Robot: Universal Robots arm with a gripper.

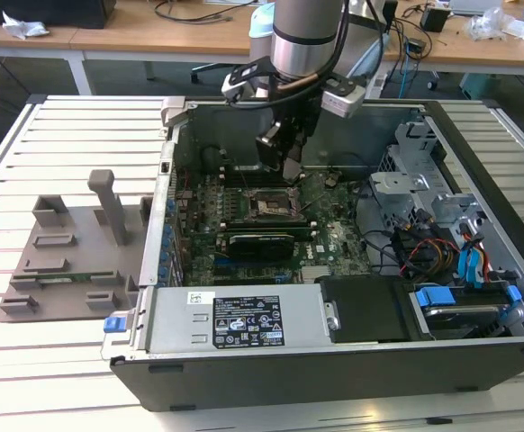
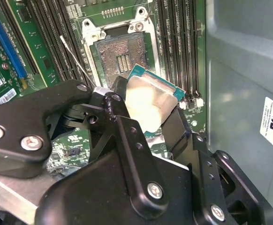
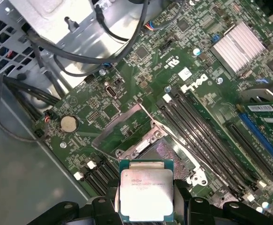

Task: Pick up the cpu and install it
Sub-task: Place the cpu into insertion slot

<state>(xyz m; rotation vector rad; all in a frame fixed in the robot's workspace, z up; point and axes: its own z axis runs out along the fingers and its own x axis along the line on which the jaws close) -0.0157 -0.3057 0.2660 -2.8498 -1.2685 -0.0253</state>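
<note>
One arm, reaching down into the open computer case (image 1: 271, 382) on the slatted white surface (image 1: 73, 135). Hangs the tool (image 1: 284, 155) low over the green motherboard (image 1: 334, 236), just above the square socket frame (image 1: 269, 205) near the board's middle.

Grips the cpu (image 2: 148, 101) by two opposite edges, black fingers (image 2: 176, 129) closed on it, silvery metal top and thin greenish rim turned toward the cameras in both wrist views. Held in the air, not seated: one corner overlapping the frame's near edge in the second wrist view, and turned at an angle to the frame there. Same cpu (image 3: 146, 197) in the first wrist view, between the two fingers, just beside the frame's metal border.

Socket open, with the contact field bare and dark inside the metal frame and a thin wire lever (image 2: 75, 54) slanting away from one side. Flanked on both sides by rows of long black memory slots (image 2: 178, 47). Elsewhere on the board, a round coin battery (image 3: 68, 123) and a finned silver heatsink (image 3: 239, 47), well apart from each other.

Off to the exterior view's left, a grey moulded fixture (image 1: 64, 256) on the surface, beside the case. Along the case's near wall, a boxy power supply (image 1: 235, 317) with a label on top.
</note>
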